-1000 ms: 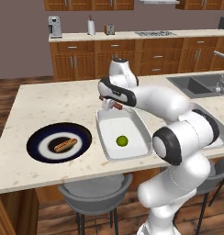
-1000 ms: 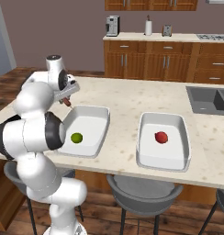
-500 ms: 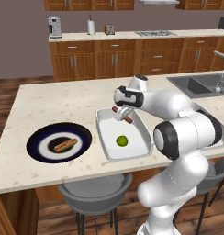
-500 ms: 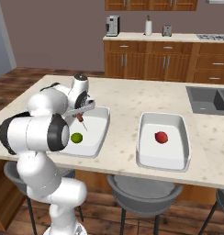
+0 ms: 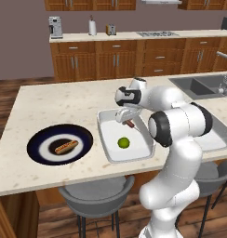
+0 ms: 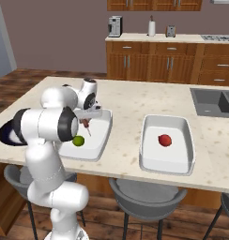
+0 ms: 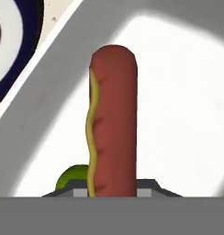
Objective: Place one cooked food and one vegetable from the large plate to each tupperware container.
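Observation:
My gripper point(image 5: 127, 120) hangs low over the near tupperware container point(image 5: 110, 148), shut on a hot dog point(image 5: 130, 123) with a mustard line. In the hand view that hot dog point(image 7: 112, 124) points out over the container's white floor point(image 7: 178, 114). A green round vegetable point(image 5: 123, 142) lies in this container, just under and beside the held hot dog point(image 6: 87, 127). The large plate point(image 5: 40, 139) sits left of it with another hot dog point(image 5: 65, 147) at its centre. The other tupperware container point(image 6: 149, 159) holds a red round vegetable point(image 6: 164, 139).
A grey sink basin point(image 6: 215, 101) with a faucet point(image 5: 225, 79) is set into the counter at the far right. Stools point(image 5: 94, 193) stand under the counter's front edge. Bare counter point(image 5: 55, 102) lies behind the plate.
The arm has come down over the near container, carrying the hot dog with it. The jaws stayed shut.

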You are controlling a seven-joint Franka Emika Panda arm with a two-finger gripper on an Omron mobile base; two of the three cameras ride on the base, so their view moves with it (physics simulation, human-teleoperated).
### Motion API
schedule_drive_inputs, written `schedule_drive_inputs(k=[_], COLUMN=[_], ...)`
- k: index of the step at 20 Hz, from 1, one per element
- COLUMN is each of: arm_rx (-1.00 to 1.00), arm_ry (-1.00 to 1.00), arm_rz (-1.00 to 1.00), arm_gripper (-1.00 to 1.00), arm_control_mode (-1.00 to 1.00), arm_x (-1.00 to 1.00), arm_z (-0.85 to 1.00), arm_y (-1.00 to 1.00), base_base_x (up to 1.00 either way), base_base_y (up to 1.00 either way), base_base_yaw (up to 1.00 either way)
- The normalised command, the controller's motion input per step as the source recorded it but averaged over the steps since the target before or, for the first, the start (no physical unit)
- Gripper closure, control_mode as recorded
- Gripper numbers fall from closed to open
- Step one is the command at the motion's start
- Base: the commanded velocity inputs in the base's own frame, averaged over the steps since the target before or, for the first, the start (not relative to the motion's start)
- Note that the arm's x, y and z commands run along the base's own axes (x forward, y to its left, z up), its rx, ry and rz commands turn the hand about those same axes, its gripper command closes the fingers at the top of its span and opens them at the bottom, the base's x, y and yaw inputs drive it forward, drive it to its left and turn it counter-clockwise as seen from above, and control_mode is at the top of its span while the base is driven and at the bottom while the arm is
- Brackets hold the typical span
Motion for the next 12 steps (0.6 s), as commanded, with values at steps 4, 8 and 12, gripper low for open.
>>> schedule_drive_inputs(k=[4,8,12], arm_rx=[0.00,-0.01,0.00], arm_ry=[0.13,0.04,0.00], arm_rz=[-0.05,-0.02,-0.03], arm_gripper=[1.00,1.00,1.00], arm_control_mode=[-1.00,-1.00,-1.00], arm_x=[0.11,0.11,0.09], arm_z=[-0.35,-0.36,-0.28], arm_y=[-0.08,0.00,0.00], base_base_x=[0.00,0.00,0.00], base_base_y=[0.00,0.00,0.00], base_base_yaw=[0.00,0.00,0.00])
